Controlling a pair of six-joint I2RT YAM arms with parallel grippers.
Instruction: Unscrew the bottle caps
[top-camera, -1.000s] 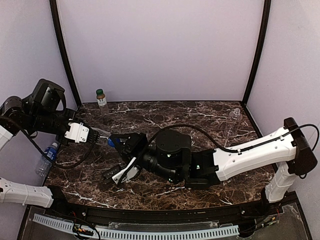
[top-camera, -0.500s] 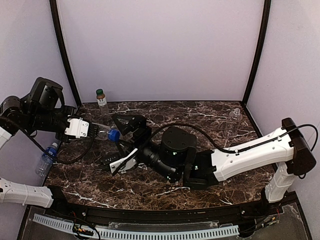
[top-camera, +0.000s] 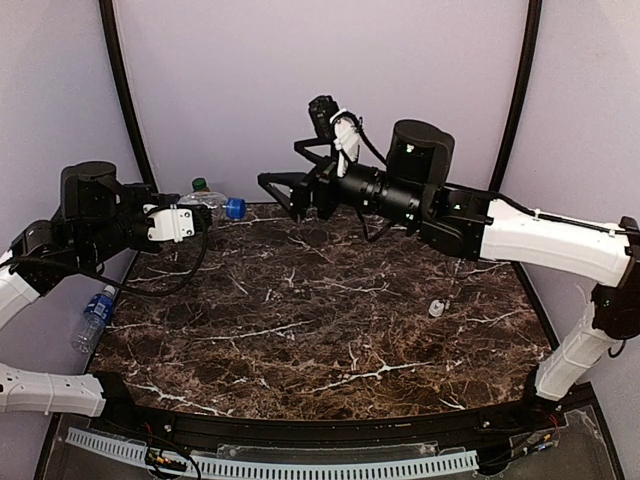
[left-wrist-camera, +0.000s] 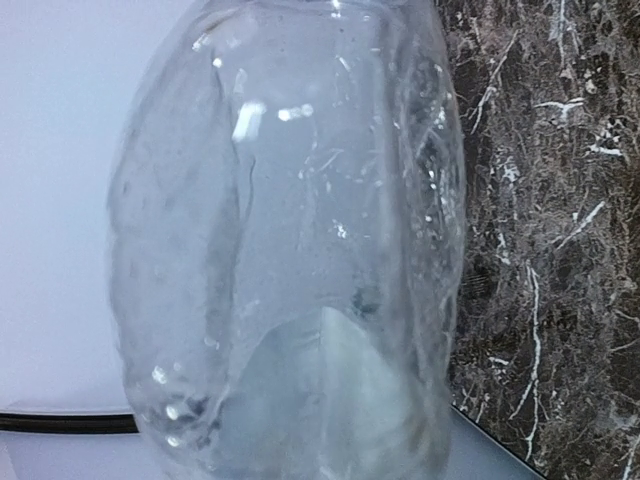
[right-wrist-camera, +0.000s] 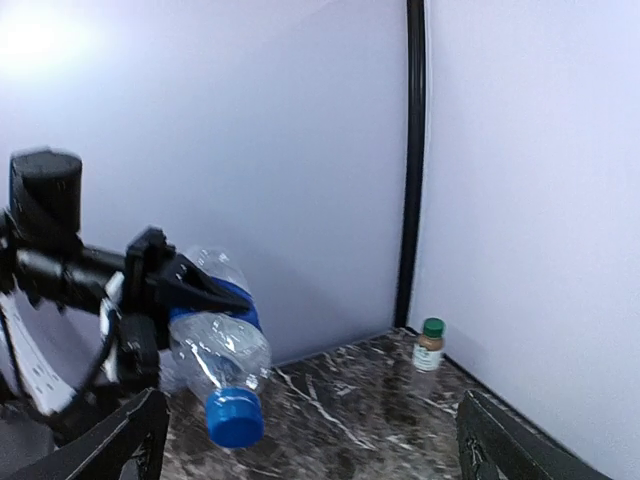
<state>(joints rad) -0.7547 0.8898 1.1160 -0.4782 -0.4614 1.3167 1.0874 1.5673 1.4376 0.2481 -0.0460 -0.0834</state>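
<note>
Far left from above: a blue-labelled water bottle (top-camera: 93, 318) lying by the edge of the marble table (top-camera: 300, 330). Next, the left gripper (top-camera: 192, 222), clamped tight on a held bottle (top-camera: 208, 204), lifted clear of the table and roughly level, blue cap (top-camera: 235, 208) on and pointing right. Just behind, a brownish bottle (top-camera: 201, 190) with a green cap, upright near the back wall. Centre: the right gripper (top-camera: 288, 170), raised, jaws spread wide, gripping nothing. Further right on the marble, a small white piece (top-camera: 437, 308), too small to identify. Only from the left wrist: crumpled clear plastic filling the frame. Only from the right wrist: a blue label on the held bottle, cap end tilted downward.
</note>
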